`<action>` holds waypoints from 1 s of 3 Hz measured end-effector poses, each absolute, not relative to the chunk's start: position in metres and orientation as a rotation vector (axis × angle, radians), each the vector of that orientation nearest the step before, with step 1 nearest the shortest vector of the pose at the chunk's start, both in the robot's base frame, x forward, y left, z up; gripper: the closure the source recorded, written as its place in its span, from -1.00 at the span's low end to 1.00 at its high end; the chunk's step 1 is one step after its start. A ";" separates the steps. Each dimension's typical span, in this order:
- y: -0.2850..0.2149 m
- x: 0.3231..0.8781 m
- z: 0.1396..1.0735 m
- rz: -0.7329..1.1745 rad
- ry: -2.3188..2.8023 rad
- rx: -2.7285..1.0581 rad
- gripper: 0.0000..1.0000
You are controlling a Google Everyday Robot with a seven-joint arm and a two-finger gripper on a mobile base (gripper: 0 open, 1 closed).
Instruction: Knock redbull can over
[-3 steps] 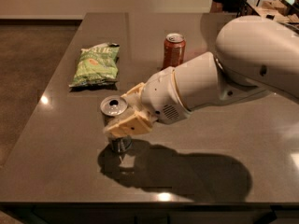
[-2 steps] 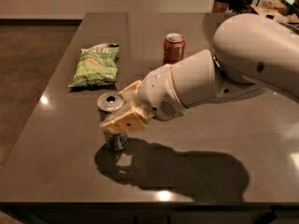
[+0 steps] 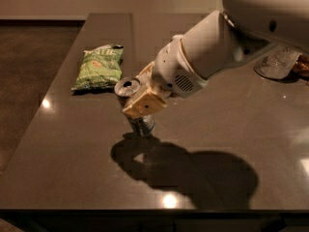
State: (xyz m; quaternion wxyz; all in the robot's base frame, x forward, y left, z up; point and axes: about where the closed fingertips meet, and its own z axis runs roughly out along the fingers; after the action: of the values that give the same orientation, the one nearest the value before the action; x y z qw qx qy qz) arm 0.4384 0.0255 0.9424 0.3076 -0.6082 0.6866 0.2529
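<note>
Step in hand: grip and lift. The gripper [image 3: 139, 99] is low over the tabletop [image 3: 72, 168], left of centre, pressed right up against the mid-body of the can [image 3: 128, 86]; the arm [image 3: 212, 47] reaches in from the upper right. The gripper is clamped on the can, and the gripper body covers the middle of the can. The can isn't down yet: base looks to be off the tabletop just under the gripper, top leaning left and away toward the chip bag [image 3: 99, 66], so I'd call it part-tilted, roughly halfway through the task. Next move, as I judge it: keep hold of the can and carry it to the right. Risk: it rolls once it is down, or lands against the bag. Look of the can: slim, silver, pull-tab lid showing with an open mouth, lower body shiny and reflecting; the middle band is hidden, so no label is readable
</note>
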 end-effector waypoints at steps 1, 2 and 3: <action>0.002 0.444 0.940 0.517 1.902 -1.736 1.00; -0.018 0.447 0.933 0.366 1.964 -1.873 1.00; -0.031 0.450 0.929 0.231 1.986 -2.006 0.62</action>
State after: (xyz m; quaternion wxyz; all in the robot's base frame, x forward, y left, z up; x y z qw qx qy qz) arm 0.4502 -0.0315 0.9286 0.1542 -0.6999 0.6928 0.0805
